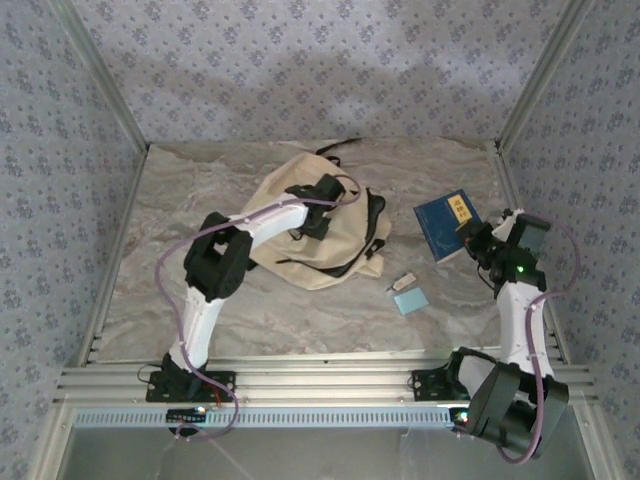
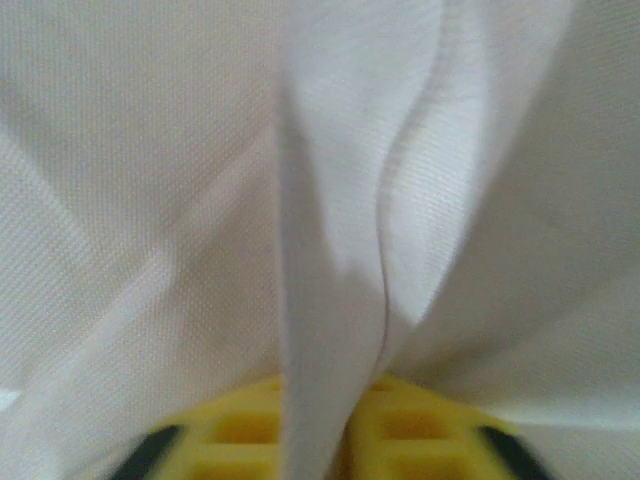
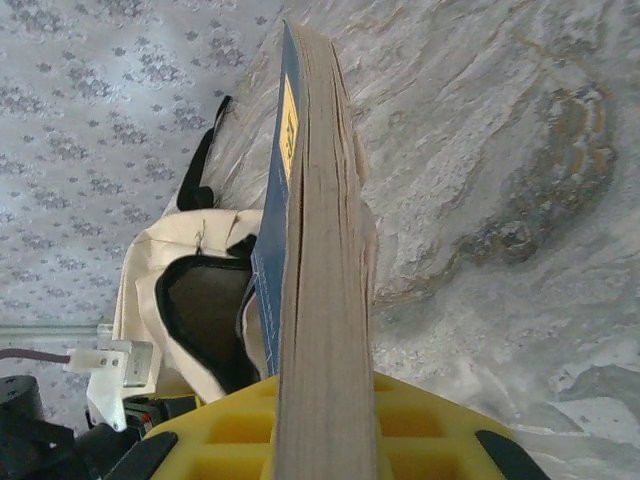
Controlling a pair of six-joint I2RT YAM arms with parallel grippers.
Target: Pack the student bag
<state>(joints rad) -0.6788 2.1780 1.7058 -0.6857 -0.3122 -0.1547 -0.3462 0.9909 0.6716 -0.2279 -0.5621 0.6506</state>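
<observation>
The student bag [image 1: 300,225], a cream fabric backpack with black straps, lies slumped in the middle of the table. My left gripper [image 1: 318,205] is down on top of it. In the left wrist view a raised fold of the bag's fabric [image 2: 330,250] is pinched between the yellow fingers [image 2: 240,430] of the left gripper [image 2: 325,405]. My right gripper [image 1: 478,240] is shut on a blue book [image 1: 447,225] at the right. In the right wrist view the book [image 3: 320,250] stands edge-on in the right gripper [image 3: 325,430], and the bag [image 3: 140,270] shows behind it with a dark opening.
A small white object [image 1: 402,282] and a light blue card [image 1: 411,301] lie on the marble-patterned table [image 1: 250,320] between the bag and the right arm. Patterned walls close in the left, back and right sides.
</observation>
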